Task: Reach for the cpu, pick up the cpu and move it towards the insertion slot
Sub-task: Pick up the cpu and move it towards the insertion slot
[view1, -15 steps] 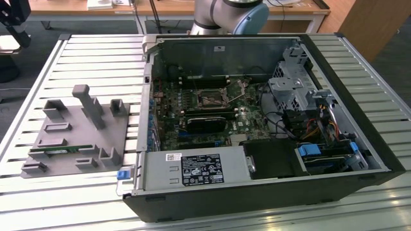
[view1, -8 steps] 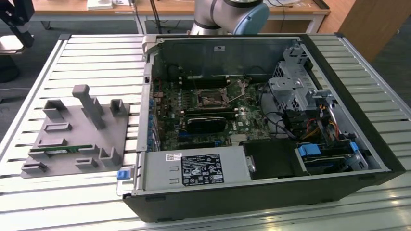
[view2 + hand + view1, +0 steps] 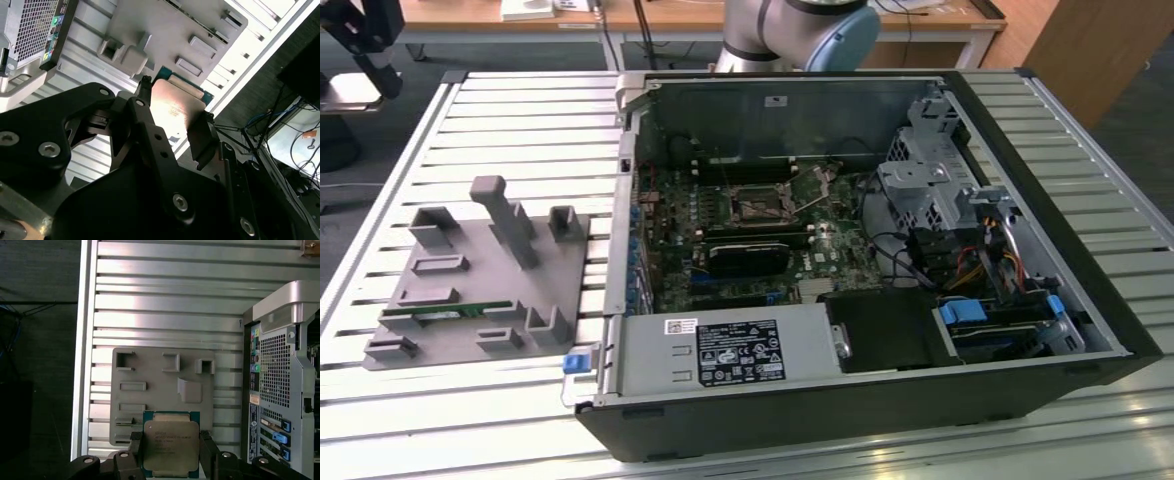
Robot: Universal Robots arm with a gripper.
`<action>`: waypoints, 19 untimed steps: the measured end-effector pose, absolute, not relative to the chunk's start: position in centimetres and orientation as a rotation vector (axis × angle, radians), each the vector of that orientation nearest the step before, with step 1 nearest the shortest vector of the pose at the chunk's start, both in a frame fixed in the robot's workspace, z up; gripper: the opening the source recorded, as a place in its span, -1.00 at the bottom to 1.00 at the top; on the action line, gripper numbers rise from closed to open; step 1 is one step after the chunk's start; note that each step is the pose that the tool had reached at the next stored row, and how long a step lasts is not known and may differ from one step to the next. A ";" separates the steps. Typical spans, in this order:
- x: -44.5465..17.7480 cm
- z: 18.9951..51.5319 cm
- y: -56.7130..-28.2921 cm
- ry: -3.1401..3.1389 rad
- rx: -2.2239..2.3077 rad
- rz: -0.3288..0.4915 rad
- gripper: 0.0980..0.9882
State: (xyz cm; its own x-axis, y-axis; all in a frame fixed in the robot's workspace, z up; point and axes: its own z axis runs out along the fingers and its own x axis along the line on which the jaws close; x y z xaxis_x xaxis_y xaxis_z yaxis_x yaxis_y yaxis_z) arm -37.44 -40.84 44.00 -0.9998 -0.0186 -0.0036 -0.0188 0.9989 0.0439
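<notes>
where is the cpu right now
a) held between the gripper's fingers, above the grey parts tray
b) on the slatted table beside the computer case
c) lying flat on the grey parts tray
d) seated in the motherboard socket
a: in both wrist views the cpu sits clamped between the fingers of the gripper, with the grey parts tray behind it and the socket in the computer case bare.

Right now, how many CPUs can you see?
1. The cpu sits between the end effector's fingers, held above the grey tray. Others may be hidden inside the case.
</notes>
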 end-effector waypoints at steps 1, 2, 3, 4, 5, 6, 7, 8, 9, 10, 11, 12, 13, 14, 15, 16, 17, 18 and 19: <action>-37.2 44.0 -40.8 3.137 -0.029 0.069 -0.01; -37.0 44.0 -40.8 3.137 -0.029 0.069 -0.01; -36.8 44.0 -40.8 3.137 -0.029 0.069 -0.01; -36.6 44.0 -40.8 3.137 -0.030 0.069 -0.01; -36.5 44.0 -40.8 3.137 -0.030 0.069 -0.01; -36.4 44.0 -40.8 3.137 -0.029 0.069 -0.01; -36.3 44.0 -40.8 3.138 -0.029 0.069 -0.01; -36.2 44.0 -40.8 3.138 -0.029 0.069 -0.01; -36.0 44.0 -40.8 3.138 -0.029 0.069 -0.01; -35.9 44.0 -40.8 3.138 -0.029 0.069 -0.01; -35.8 44.0 -40.8 3.138 -0.029 0.069 -0.01; -35.6 44.0 -40.8 3.137 -0.029 0.069 -0.01; -35.4 44.0 -40.8 3.137 -0.029 0.069 -0.01; -35.3 44.0 -40.8 3.137 -0.029 0.069 -0.01; -35.2 44.0 -40.8 3.137 -0.029 0.069 -0.01; -35.0 44.0 -40.8 3.137 -0.029 0.069 -0.01; -34.9 43.9 -40.8 3.137 -0.029 0.069 -0.01; -34.7 43.9 -40.8 3.137 -0.029 0.069 -0.01; -34.5 43.9 -40.8 3.137 -0.029 0.069 -0.01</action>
